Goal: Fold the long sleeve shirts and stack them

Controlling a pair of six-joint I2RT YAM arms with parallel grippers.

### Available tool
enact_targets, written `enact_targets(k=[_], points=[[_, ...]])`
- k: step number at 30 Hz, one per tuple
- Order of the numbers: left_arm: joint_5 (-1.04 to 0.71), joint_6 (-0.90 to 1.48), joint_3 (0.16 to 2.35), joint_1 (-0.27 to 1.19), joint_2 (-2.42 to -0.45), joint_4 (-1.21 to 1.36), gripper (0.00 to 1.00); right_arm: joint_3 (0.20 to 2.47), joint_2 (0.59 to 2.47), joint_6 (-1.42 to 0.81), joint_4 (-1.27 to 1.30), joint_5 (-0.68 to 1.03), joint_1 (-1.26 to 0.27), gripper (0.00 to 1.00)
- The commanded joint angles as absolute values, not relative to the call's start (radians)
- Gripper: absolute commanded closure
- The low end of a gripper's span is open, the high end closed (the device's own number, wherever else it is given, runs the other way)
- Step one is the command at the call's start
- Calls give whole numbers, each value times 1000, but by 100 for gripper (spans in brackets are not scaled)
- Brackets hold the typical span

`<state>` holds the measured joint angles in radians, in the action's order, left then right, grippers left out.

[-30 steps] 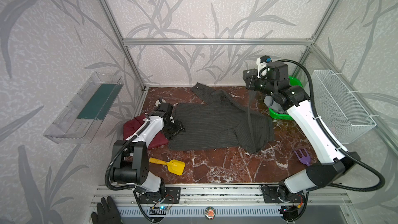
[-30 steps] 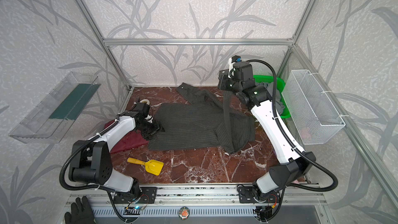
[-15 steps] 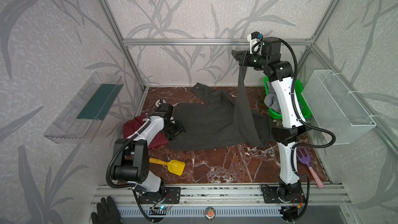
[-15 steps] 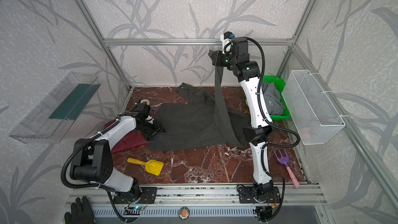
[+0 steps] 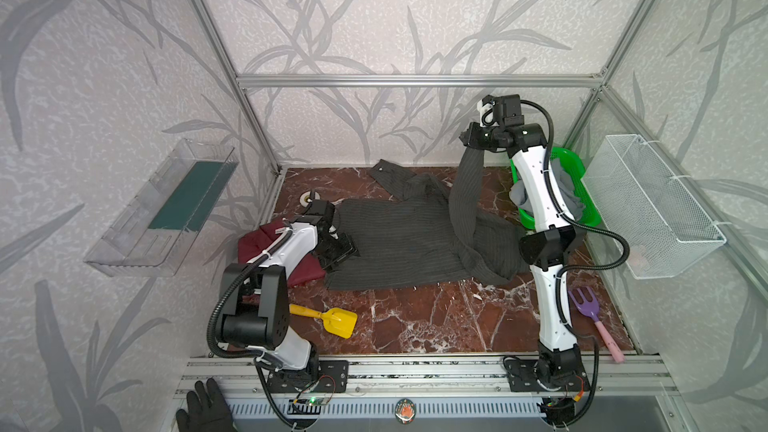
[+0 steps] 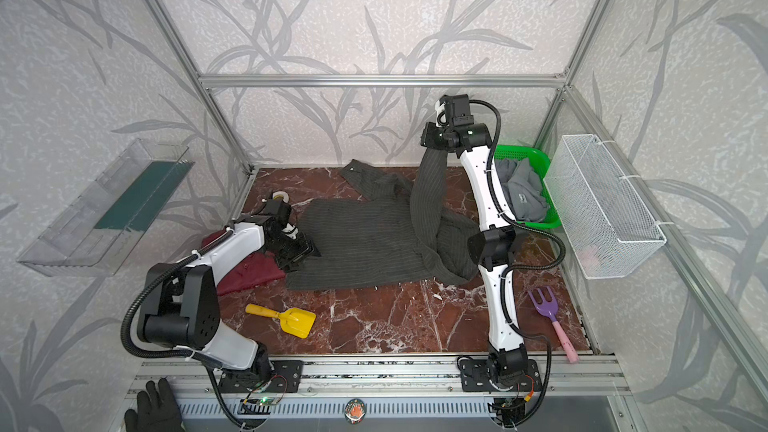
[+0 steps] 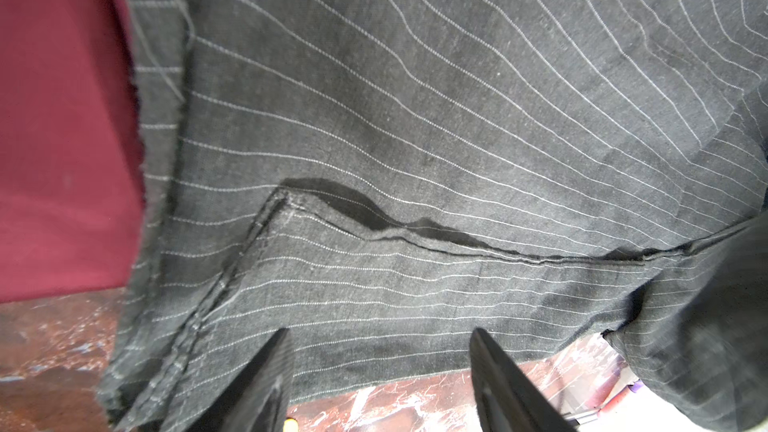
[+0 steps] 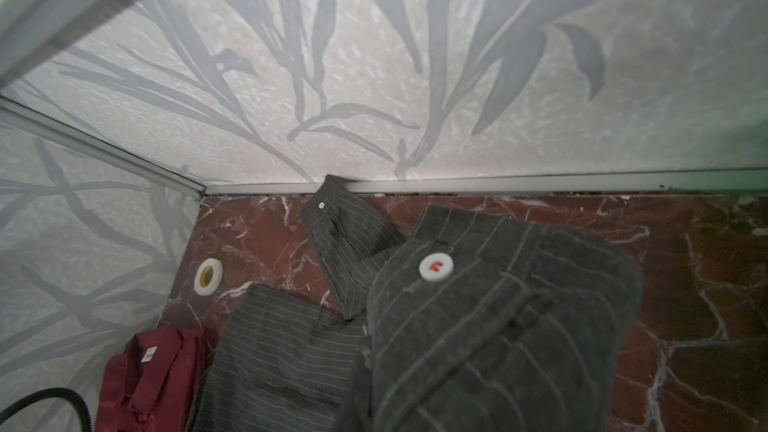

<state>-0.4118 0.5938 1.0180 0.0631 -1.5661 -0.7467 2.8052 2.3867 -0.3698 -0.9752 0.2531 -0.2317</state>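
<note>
Matt woven pinstriped shirt (image 5: 399,238) on glossy marble floor (image 5: 415,317)

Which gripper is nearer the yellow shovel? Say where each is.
Left. The left gripper sits at the edge of the striped shirt, just behind the shovel; the right gripper is raised far back, holding its sleeve.

- The left arm (image 5: 286,243) lies low and folded, its base at the near left and its forearm reaching toward the far middle.
- The left gripper (image 5: 337,249) sits close above the floor and tips downward. In the wrist view its two dark fingers (image 7: 266,384) stand well apart.
- The right arm (image 5: 536,184) rises almost upright from its base at the near right. It has a slight bend at the elbow, and its upper link leans toward the far side.
- At the top the right wrist bends over to the left.
- The right gripper (image 5: 467,141) is high above the floor, with its jaws closed on a sleeve (image 5: 465,197) of the striped shirt (image 5: 395,243).
</note>
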Motion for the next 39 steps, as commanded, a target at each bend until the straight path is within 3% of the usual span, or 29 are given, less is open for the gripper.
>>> enact_targets(k=[1, 8, 15, 22, 26, 33, 39], points=[[-431, 573, 1018, 58, -1558, -740, 32, 2805, 2348, -380, -1003, 267, -270, 100], [-497, 595, 1027, 53, -1403, -627, 25, 2611, 2159, -391, -949, 329, -393, 100], [-631, 628, 1068, 68, -1263, -396, 18, 2082, 1860, -542, -505, 596, -408, 100], [-584, 623, 1069, 177, -1201, -98, 17, 1857, 1737, -614, -376, 698, -408, 100], [-534, 695, 1121, 259, -1250, 19, 17, 1738, 1675, -691, -258, 755, -408, 100], [-513, 1075, 1118, 318, -1406, 436, 17, 1632, 1613, -725, -179, 796, -409, 100], [-482, 1185, 1186, 387, -1523, 518, 18, 1575, 1576, -725, -150, 795, -408, 100]])
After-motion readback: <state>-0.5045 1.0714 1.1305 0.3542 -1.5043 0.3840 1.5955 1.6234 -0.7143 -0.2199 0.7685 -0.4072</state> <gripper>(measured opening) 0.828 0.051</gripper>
